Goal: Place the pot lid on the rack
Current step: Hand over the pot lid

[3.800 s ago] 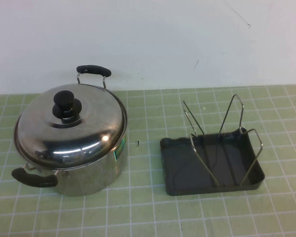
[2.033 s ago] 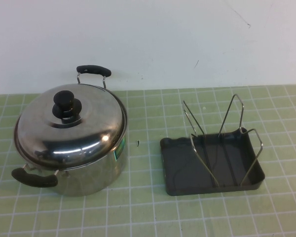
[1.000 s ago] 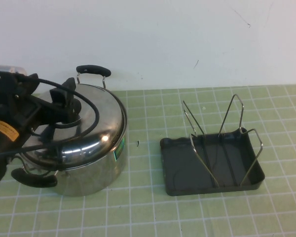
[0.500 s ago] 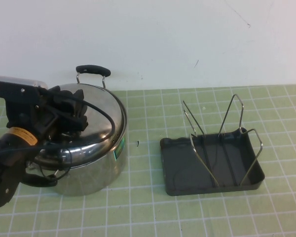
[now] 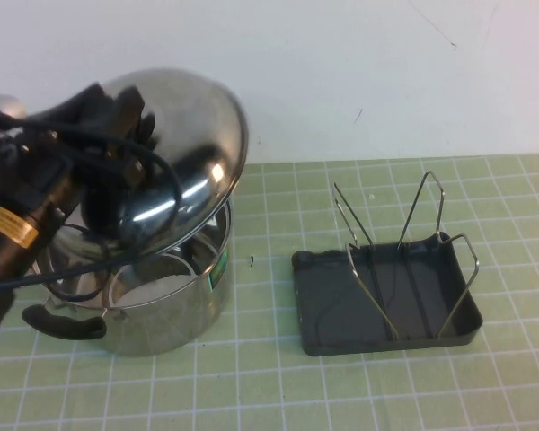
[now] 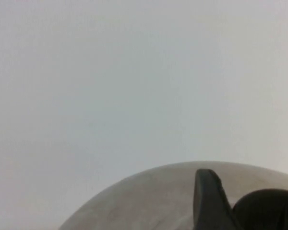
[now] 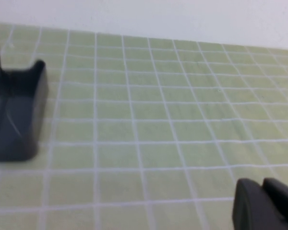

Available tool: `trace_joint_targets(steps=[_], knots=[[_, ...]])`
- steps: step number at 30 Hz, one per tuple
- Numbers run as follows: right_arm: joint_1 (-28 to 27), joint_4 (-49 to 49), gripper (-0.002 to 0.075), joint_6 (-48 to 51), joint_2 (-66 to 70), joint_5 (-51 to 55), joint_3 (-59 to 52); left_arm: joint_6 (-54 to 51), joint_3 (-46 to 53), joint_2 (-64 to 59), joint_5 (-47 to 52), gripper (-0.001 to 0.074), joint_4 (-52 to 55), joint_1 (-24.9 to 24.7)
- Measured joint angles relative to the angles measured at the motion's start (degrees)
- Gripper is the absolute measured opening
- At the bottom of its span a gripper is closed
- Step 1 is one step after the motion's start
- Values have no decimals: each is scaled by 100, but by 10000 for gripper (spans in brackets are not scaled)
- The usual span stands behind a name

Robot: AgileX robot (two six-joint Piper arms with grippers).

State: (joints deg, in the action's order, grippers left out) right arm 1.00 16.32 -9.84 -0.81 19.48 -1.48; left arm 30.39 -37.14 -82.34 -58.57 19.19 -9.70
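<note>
The shiny domed pot lid [image 5: 193,135] is lifted off the steel pot [image 5: 162,296] and tilted, its far edge raised. My left gripper [image 5: 130,148] is shut on the lid's black knob, which the gripper mostly hides in the high view. In the left wrist view one finger [image 6: 209,201] presses against the knob [image 6: 269,211] over the lid's dome [image 6: 149,201]. The dark grey rack [image 5: 341,305] with its wire loops [image 5: 422,215] stands to the right of the pot. My right gripper [image 7: 261,184] is shut and empty, low over the mat, out of the high view.
The open pot with two black handles [image 5: 58,323] stands at the left on the green checked mat [image 5: 269,386]. A white wall runs along the back. A corner of the rack's tray [image 7: 19,115] shows in the right wrist view.
My left arm came in from the left, closed on the lid's knob and has lifted and tilted the lid off the pot. The rack has not moved.
</note>
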Motion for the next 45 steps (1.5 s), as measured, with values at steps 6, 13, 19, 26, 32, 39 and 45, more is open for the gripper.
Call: trace_joint_targets(steps=[6, 13, 19, 26, 32, 39, 45], knots=[[0, -1293, 29, -1242, 0, -716, -12, 2617, 0, 849, -558, 309, 1911, 0], [0, -1826, 29, -1431, 0, -1948, -12, 3135, 0, 916, -708, 309, 4038, 0], [0, -1939, 29, -1415, 0, -1948, -12, 3305, 10, 916, -708, 309, 4430, 0], [800, -2004, 29, -1991, 0, -1517, 222, 3631, 10, 916, -718, 309, 3931, 0], [2645, -2007, 29, -1927, 1138, -2049, 1030, 3675, 10, 916, -708, 309, 3031, 0], [4548, -1991, 80, -1927, 3720, -3918, 1795, 3675, 10, 822, -708, 309, 3090, 0], [5081, -1323, 332, -2988, 5309, -4826, 2528, 3675, 10, 737, -708, 309, 3392, 0]])
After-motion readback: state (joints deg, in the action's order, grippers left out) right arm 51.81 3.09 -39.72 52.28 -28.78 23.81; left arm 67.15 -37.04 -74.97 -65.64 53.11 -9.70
